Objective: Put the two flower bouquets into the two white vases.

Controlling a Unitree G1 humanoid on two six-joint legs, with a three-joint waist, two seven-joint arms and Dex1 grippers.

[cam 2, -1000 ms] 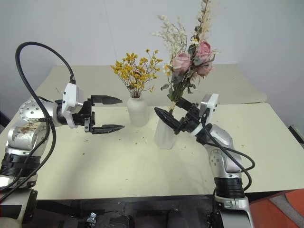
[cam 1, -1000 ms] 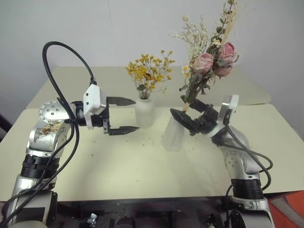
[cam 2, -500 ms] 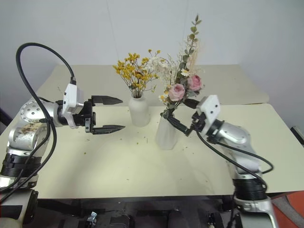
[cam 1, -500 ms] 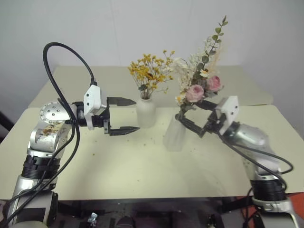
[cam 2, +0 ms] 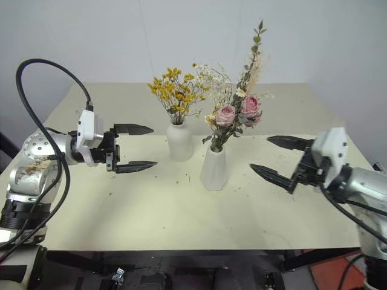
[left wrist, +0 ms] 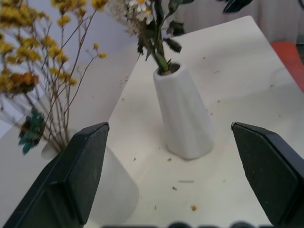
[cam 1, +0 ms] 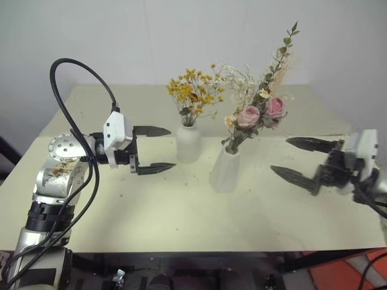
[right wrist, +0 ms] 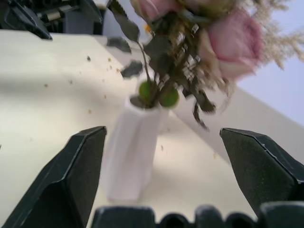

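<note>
Roses (cam 1: pixel 259 112) sit in the cone vase (cam 1: pixel 226 171), and we see both grippers spread wide, empty: left gripper (cam 1: pixel 155 149) beside the bottle vase (cam 1: pixel 188 144), right gripper (cam 1: pixel 299 159) well apart.

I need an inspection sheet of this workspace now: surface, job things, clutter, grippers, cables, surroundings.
Surface: cream table, a second table behind it.
Job's things: yellow bouquet stands in the bottle vase; rose bouquet stands in the tapered vase, leaning slightly.
Clutter: small dried flower crumbs scattered around the vases.
Grippers: left gripper open, empty, beside the bottle vase; right gripper open, empty, apart from the tapered vase.
Cables: black cable looping above the left arm.
Surroundings: plain white wall.
</note>
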